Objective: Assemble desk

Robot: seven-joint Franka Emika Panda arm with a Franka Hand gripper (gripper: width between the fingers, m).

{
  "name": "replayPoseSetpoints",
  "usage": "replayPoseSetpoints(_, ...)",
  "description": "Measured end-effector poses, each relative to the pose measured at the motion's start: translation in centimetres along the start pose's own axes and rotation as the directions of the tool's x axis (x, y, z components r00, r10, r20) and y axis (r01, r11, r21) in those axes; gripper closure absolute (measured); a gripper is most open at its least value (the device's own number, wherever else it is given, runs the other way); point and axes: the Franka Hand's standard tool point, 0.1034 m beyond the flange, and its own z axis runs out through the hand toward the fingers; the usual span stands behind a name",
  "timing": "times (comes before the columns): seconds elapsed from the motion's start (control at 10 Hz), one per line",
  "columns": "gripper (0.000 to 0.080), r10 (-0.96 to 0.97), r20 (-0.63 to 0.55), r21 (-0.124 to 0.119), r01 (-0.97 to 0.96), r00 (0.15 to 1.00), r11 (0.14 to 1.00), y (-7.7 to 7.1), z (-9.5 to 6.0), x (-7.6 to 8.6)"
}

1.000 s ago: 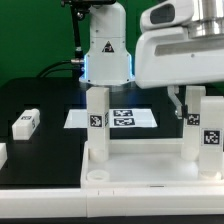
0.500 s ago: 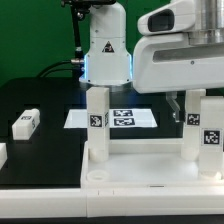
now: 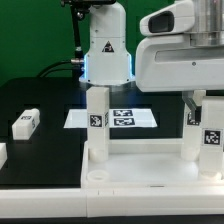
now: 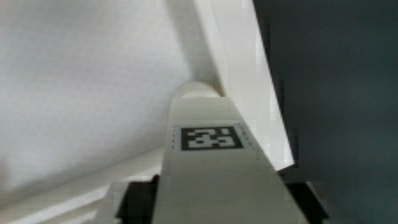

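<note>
My fingers [image 4: 217, 190] straddle a white desk leg [image 4: 214, 160]; in the wrist view a dark fingertip shows on either side of its tagged face, close against it, so I judge I am clamped on that leg, though I cannot see actual contact. In the exterior view my wrist housing hides all but one finger, and the leg [image 3: 194, 118] shows only below it, upright at the near corner on the exterior view's right.

The rimmed desk panel [image 3: 140, 175] lies flat on the black counter [image 3: 40, 150] with another leg [image 3: 97, 120] standing upright at its corner on the exterior view's left, and a further tagged leg [image 3: 211, 135] stands farther from the camera on the exterior view's right. A loose leg [image 3: 25, 122] lies well apart on the counter, and the marker board [image 3: 135, 118] sits behind the panel.

The step, as I read it, is seating this leg in its socket. To do it well I should keep the leg vertical and press or turn without tilting it. A skewed leg could bind in the socket, or lift the panel.
</note>
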Motion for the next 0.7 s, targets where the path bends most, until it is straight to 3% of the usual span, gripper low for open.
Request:
replayPoseSetpoints(0.2, 0.0515, 0.219, -0.002, 0.004, -0.219, 0.976, 0.976, 0.01, 0.09, 0.02)
replayPoseSetpoints(0.3, 0.0515, 0.391, -0.005, 0.014, -0.391, 0.92, 0.92, 0.0, 0.12, 0.13)
replayPoseSetpoints(0.4, 0.0515, 0.555, 0.004, 0.025, -0.555, 0.832, 0.832, 0.03, 0.15, 0.25)
replayPoseSetpoints(0.5, 0.0515, 0.716, 0.013, 0.062, -0.715, 0.698, 0.697, -0.16, 0.21, 0.52)
replayPoseSetpoints(0.6, 0.0515, 0.823, 0.029, 0.083, -0.822, 0.567, 0.563, -0.34, 0.27, 0.39)
replayPoseSetpoints(0.7, 0.0515, 0.858, 0.036, 0.081, -0.857, 0.513, 0.509, -0.48, 0.26, 0.38)
